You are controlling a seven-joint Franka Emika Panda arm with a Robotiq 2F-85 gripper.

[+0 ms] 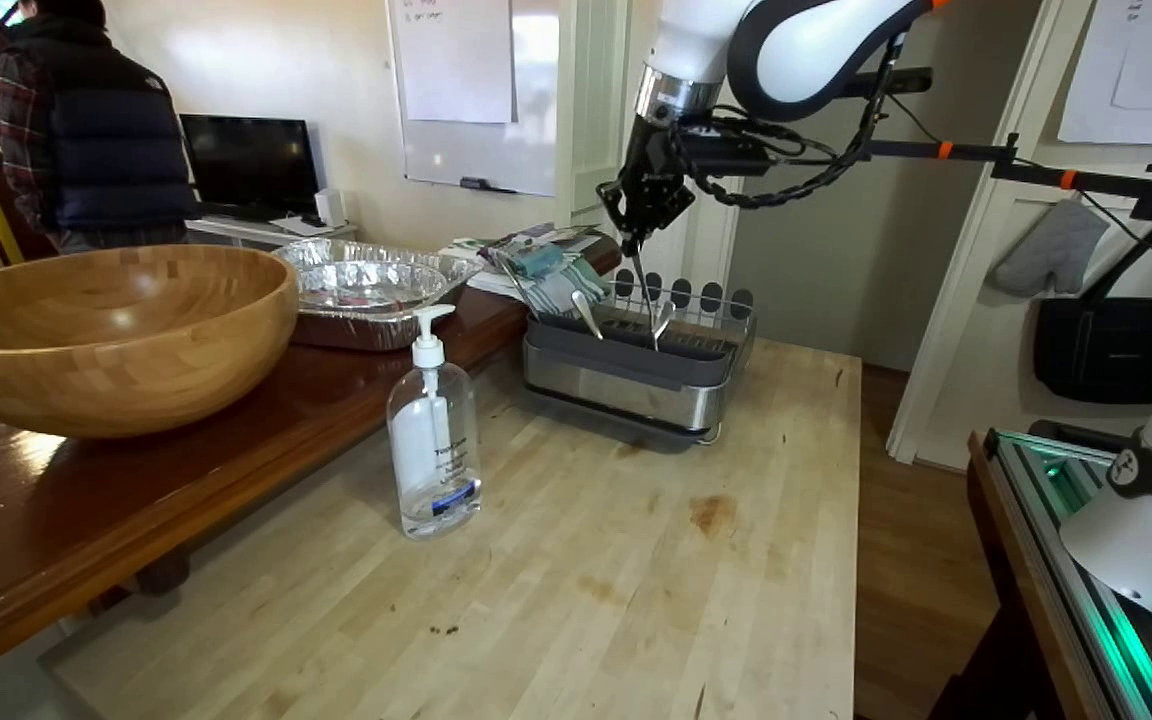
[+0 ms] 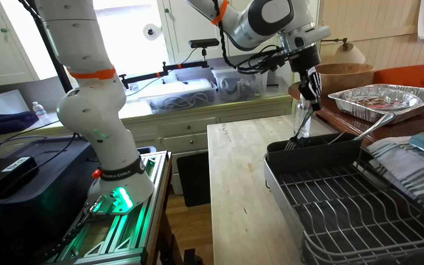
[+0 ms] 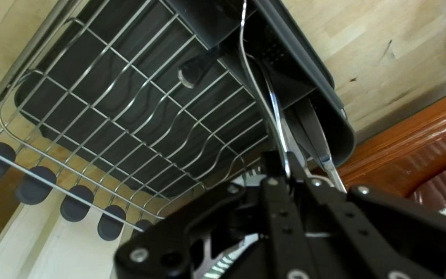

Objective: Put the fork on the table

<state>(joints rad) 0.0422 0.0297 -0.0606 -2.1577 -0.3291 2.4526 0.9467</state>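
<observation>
The fork point(image 2: 303, 124) is a thin metal fork with its tines down. Its tines are at the rim of the dark cutlery holder point(image 2: 322, 156); I cannot tell if they touch it. The fork also shows in an exterior view point(image 1: 644, 285). In the wrist view, its handle point(image 3: 261, 97) runs up between my fingertips and its tines are hidden. My gripper point(image 3: 287, 164) is shut on the handle, above the holder; it also shows in both exterior views point(image 1: 633, 246) point(image 2: 315, 106). The light wooden table point(image 1: 616, 580) lies beneath the rack.
The dish rack point(image 2: 285, 206) carries the holder, with other cutlery point(image 3: 318, 135) in it. A pump bottle point(image 1: 436, 450) stands on the table. A darker table beside it holds a wooden bowl point(image 1: 116, 350), foil trays point(image 1: 376, 330) and a striped towel point(image 2: 399, 158).
</observation>
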